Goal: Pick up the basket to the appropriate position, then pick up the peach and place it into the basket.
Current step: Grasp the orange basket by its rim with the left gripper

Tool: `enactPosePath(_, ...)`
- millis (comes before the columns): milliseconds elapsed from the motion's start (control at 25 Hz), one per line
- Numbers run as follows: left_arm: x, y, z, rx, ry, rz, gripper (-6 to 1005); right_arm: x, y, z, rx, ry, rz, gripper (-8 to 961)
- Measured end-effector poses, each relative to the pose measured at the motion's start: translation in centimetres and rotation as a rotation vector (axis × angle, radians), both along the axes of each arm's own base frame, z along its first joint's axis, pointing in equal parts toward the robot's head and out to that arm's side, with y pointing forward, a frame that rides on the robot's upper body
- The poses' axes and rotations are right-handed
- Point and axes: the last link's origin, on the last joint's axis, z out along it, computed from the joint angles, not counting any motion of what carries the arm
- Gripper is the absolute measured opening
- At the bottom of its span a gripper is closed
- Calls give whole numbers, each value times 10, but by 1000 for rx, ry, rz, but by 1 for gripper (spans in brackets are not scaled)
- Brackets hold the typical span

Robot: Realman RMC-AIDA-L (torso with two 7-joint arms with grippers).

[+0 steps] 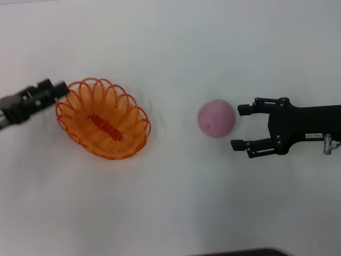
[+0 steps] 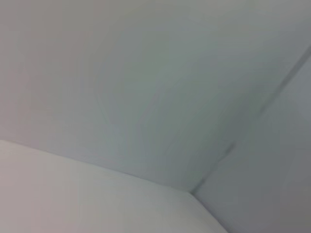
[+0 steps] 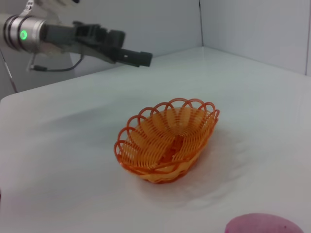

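Observation:
The orange openwork basket (image 1: 103, 118) (image 3: 167, 141) sits upright on the white table, left of centre, with nothing in it. My left gripper (image 1: 59, 89) (image 3: 140, 58) is at the basket's left rim in the head view; the right wrist view shows it raised above the table and clear of the basket. The pink peach (image 1: 217, 118) (image 3: 265, 224) rests on the table to the right of the basket. My right gripper (image 1: 240, 127) is open just right of the peach, its fingertips level with the peach's near edge and not around it. The left wrist view shows only walls and part of the table.
The white table (image 1: 170, 202) stretches all around the basket and peach. Grey walls meet in a corner (image 3: 200, 29) behind the table. A dark edge (image 1: 240, 253) shows at the bottom of the head view.

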Motion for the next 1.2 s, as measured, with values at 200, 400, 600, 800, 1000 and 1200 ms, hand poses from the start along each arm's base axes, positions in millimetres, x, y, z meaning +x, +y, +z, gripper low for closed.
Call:
enactPosePath(200,-4,26,17,-4,25,114,888,-2,1,-1,-1,3,4,925)
enactPosePath(400,-1,53,29,-80,168,163,888,-3,1,-3,-10,0,7,925)
enactPosePath(600,14,73,31,-126,363,142,887,-3,0,-3,-12,-1,8,923)
enactPosePath(800,39,89,30,-147,565,75,887,-3,0,-4,-14,-3,8,920)
enactPosePath(1000,65,104,19,-214,774,-14,887,-3,0,-4,-15,-3,7,919)
enactPosePath(1200,79,113,7,-267,913,-59,888,-3,0,-5,-17,-1,6,919)
